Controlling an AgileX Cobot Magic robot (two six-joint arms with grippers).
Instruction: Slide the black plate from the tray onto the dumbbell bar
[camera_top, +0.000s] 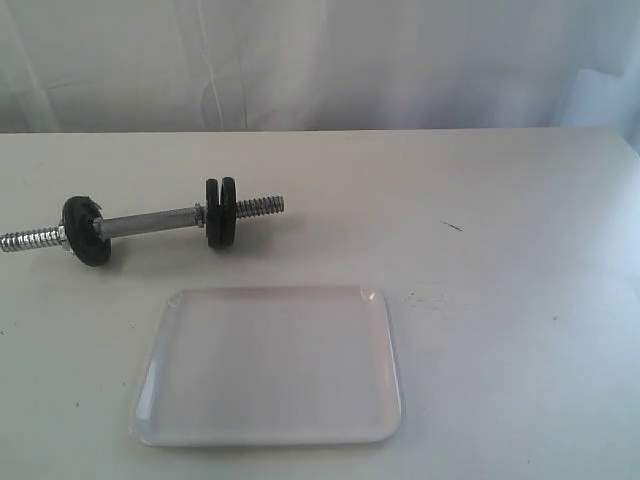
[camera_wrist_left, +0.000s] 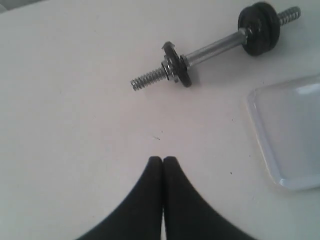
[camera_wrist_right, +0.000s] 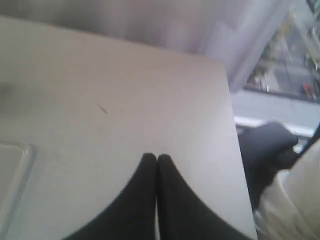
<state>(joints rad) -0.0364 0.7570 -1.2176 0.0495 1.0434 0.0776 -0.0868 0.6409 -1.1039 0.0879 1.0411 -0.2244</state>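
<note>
The dumbbell bar (camera_top: 150, 220) lies on the table behind the tray (camera_top: 270, 365), which holds nothing. Two flat black discs (camera_top: 221, 212) sit side by side on the bar near its right threaded end; I cannot tell which one is the black plate. A notched black collar (camera_top: 85, 230) sits near the left end. The left wrist view shows the bar (camera_wrist_left: 215, 48), discs (camera_wrist_left: 258, 28), collar (camera_wrist_left: 175, 65) and a tray corner (camera_wrist_left: 295, 135). My left gripper (camera_wrist_left: 163, 160) hangs shut and empty over bare table. My right gripper (camera_wrist_right: 156, 157) is shut and empty high over the table, well to the right of the tray. Neither gripper shows in the exterior view.
A white curtain (camera_top: 320, 60) hangs behind the table. The table's right edge (camera_wrist_right: 235, 150) runs close to my right gripper, with dark and pale objects (camera_wrist_right: 265, 145) beyond it. A small dark mark (camera_top: 452, 226) lies on the tabletop right of the bar.
</note>
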